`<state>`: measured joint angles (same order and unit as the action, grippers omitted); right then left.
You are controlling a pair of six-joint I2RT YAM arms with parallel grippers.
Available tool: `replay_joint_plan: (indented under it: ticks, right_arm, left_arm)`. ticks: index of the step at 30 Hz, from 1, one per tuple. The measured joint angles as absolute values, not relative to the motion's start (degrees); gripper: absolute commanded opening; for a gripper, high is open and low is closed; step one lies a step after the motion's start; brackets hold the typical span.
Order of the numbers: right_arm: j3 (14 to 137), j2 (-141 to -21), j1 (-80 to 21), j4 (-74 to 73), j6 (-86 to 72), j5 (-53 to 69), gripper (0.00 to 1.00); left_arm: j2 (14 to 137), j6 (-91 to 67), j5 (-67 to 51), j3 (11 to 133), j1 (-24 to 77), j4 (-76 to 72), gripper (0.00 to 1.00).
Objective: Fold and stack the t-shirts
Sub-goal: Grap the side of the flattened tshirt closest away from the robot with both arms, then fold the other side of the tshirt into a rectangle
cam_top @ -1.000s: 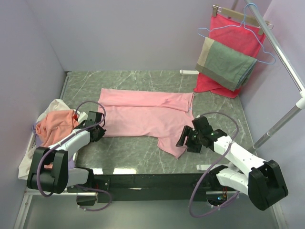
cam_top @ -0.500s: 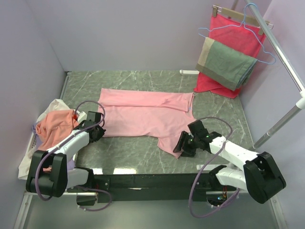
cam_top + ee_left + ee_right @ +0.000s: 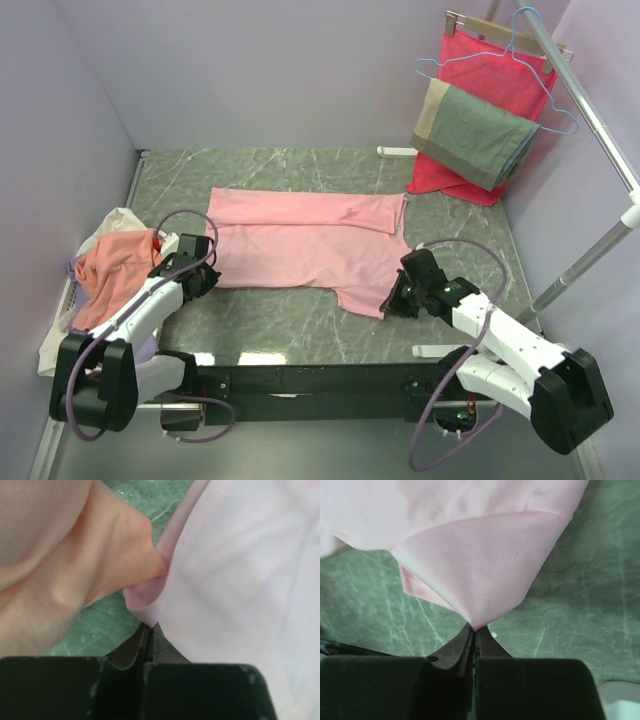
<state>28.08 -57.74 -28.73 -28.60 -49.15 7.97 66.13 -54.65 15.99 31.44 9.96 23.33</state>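
Pink t-shirt point(image 3: 300, 245) lies spread out mid-table point(image 3: 300, 170), long side running left-right, with a flap hanging toward the near right.

Left gripper point(image 3: 205, 275): at the shirt's near-left corner, jaws fully closed. Left wrist view shows the pink hem pinched right at the fingertips point(image 3: 145, 632). Peach-toned fabric fills the left of that view. It could be a shaded fold of the same shirt or the next one over, can't tell.

Right gripper point(image 3: 393, 300): at the near-right flap, jaws closed tight. Right wrist view shows the flap's corner drawn to a point and clamped between the tips, with green marble visible on both sides.

Other t-shirts are heaped at the table's left edge, beside the left arm: salmon-orange t-shirt point(image 3: 115, 270) on top, white t-shirt point(image 3: 112, 222) under it, and a sliver of lilac point(image 3: 73, 268) at the far-left side.

Far right: red cloth point(image 3: 490, 65) on a wooden clip hanger point(image 3: 530, 40), with a grey-green and beige cloth point(image 3: 475, 135) draped in front of it, both well apart from the pink shirt.
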Motion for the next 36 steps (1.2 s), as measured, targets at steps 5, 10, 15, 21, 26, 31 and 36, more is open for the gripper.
replay_joint_plan:
  ticks: [5, 10, 15, 21, 26, 31, 36]
  right_arm:
    - [31.73, -54.52, -28.64, -33.12, -49.19, 2.28, 0.0]
    - [32.69, -53.34, -28.45, -37.21, -49.17, -1.15, 0.0]
    - [36.05, -52.71, -27.94, -38.72, -47.88, -2.22, 0.0]
    - [40.53, -57.32, -24.1, -35.53, -44.23, -1.39, 0.0]
    - [41.21, -64.05, -20.45, -32.42, -41.3, 0.23, 0.0]
    - [43.4, -68.73, -17.12, -29.93, -38.54, 1.98, 0.0]
    - [46.17, -73.01, -13.41, -27.97, -36.05, 4.05, 0.0]
  left_arm:
    - [62.96, -54.11, 14.06, 32.91, 9.96, 24.95, 0.01]
    - [62.35, -54.11, 12.34, 32.97, 9.96, 25.54, 0.01]
    - [62.28, -53.84, 11.81, 33.41, 9.96, 26.35, 0.01]
    - [65.12, -52.6, 11.84, 38.15, 9.96, 25.32, 0.01]
    - [70.72, -51.16, 11.86, 42.39, 9.96, 23.14, 0.01]
    - [77.76, -49.3, 12.1, 46.61, 9.96, 21.34, 0.01]
    - [83.11, -48.31, 12.88, 49.78, 9.96, 19.75, 0.01]
